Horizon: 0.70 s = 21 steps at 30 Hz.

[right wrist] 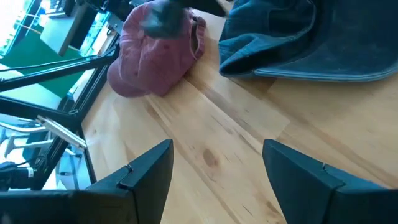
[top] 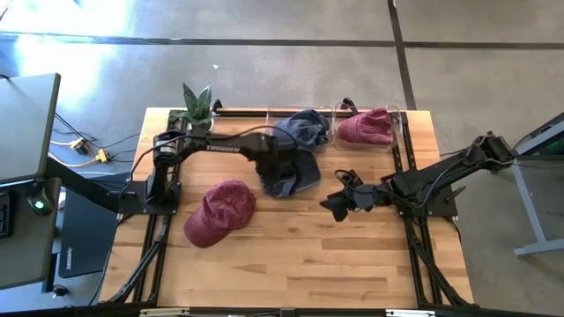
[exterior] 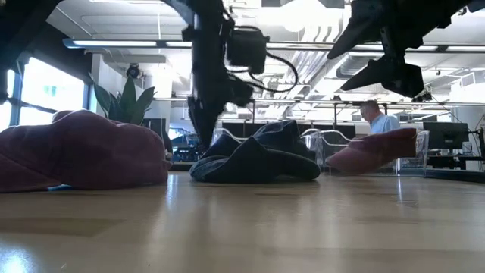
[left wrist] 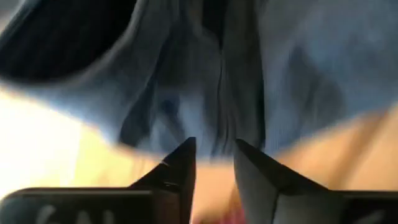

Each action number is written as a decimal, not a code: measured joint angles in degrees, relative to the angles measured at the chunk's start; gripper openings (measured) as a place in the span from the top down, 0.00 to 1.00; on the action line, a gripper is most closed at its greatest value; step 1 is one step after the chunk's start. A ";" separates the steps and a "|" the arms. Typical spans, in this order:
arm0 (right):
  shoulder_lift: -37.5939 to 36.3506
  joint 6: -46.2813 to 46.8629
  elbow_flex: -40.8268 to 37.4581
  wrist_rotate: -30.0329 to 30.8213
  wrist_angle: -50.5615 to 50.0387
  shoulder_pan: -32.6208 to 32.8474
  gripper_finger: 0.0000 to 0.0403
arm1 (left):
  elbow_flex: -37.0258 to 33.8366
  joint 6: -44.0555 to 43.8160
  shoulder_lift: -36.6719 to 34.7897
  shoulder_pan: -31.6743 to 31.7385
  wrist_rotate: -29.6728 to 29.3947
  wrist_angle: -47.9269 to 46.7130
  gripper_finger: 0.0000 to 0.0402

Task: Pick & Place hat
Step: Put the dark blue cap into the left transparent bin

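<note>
A dark blue hat (top: pixel 301 174) (exterior: pixel 258 159) (right wrist: pixel 311 43) lies crumpled on the wooden table near its middle. My left gripper (top: pixel 269 169) (left wrist: pixel 214 150) points straight down at the hat's left edge (left wrist: pixel 186 118), with a narrow gap between its fingers. A red hat (top: pixel 220 211) (exterior: pixel 76 148) (right wrist: pixel 155 53) rests on the table to the left and nearer. My right gripper (top: pixel 337 204) (right wrist: pixel 217 163) hovers open above the table, right of the blue hat, with nothing between its fingers. My left gripper comes at the blue hat's left edge from above, fingers pointing down. Its fingertips (left wrist: pixel 186 149) stand right at the cloth's rim, with bare wood showing between them. Whether they touch the cloth, I cannot tell. The hat lies wholly on the table.
Two clear bins stand at the table's far edge, one (top: pixel 273 119) with another blue hat (top: pixel 307 128), one (top: pixel 401 132) with a red hat (top: pixel 366 128). A potted plant (top: pixel 196 106) stands at the far left corner. A person (exterior: pixel 375 117) sits in the room beyond.
</note>
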 joint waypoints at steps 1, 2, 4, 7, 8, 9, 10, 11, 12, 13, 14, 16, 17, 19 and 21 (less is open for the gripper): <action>0.00 -0.05 0.00 -0.01 0.00 0.00 0.40 | -1.95 -1.00 0.00 -0.47 -0.51 4.25 0.79; 0.00 -0.09 0.00 -0.02 0.00 0.02 0.40 | -3.78 -1.87 0.00 -0.95 -0.83 8.27 0.82; 0.00 -0.11 0.00 -0.29 0.00 0.02 0.40 | -6.56 -3.39 0.02 -1.93 0.51 15.21 0.88; -0.12 -1.57 0.00 -2.86 -0.17 0.00 0.40 | -7.49 -8.42 0.04 -3.22 12.29 23.16 0.96; -0.50 -2.25 0.00 -4.52 -0.76 0.00 0.40 | -7.49 -9.95 0.04 -3.67 17.67 26.60 0.98; -1.04 -2.24 0.00 -6.23 -1.87 0.00 0.40 | -7.49 -10.89 0.04 -4.19 22.41 30.85 0.99; -1.67 -1.34 0.00 -7.46 -3.16 0.02 0.40 | -7.48 -12.00 0.04 -4.80 25.08 34.77 0.99; -2.28 -0.26 0.00 -8.55 -4.39 0.04 0.40 | -7.28 -13.72 0.04 -5.32 26.17 38.19 0.98; -2.99 0.71 0.00 -9.35 -5.73 0.02 0.40 | -6.59 -15.65 0.04 -5.59 26.29 39.34 0.98; -3.51 1.65 0.00 -9.85 -7.13 0.02 0.40 | -5.62 -17.15 0.04 -5.63 26.29 38.98 0.97; -3.68 2.56 -0.02 -9.98 -7.78 0.02 0.40 | -4.34 -17.73 0.04 -5.56 26.34 37.76 0.97; -3.56 3.69 -0.02 -9.92 -6.75 0.02 0.40 | -1.74 -16.76 0.04 -5.27 25.92 33.94 0.97; -2.90 3.65 -0.02 -9.93 -5.86 0.02 0.40 | -0.51 -15.36 0.02 -5.19 24.91 31.70 0.97; -1.06 2.65 -0.02 -9.84 -3.59 0.02 0.40 | 1.06 -13.06 0.02 -5.23 23.10 27.76 0.98; 1.04 2.32 -0.02 -8.60 -2.67 0.01 0.40 | 1.41 -12.84 0.02 -5.35 22.41 26.49 0.98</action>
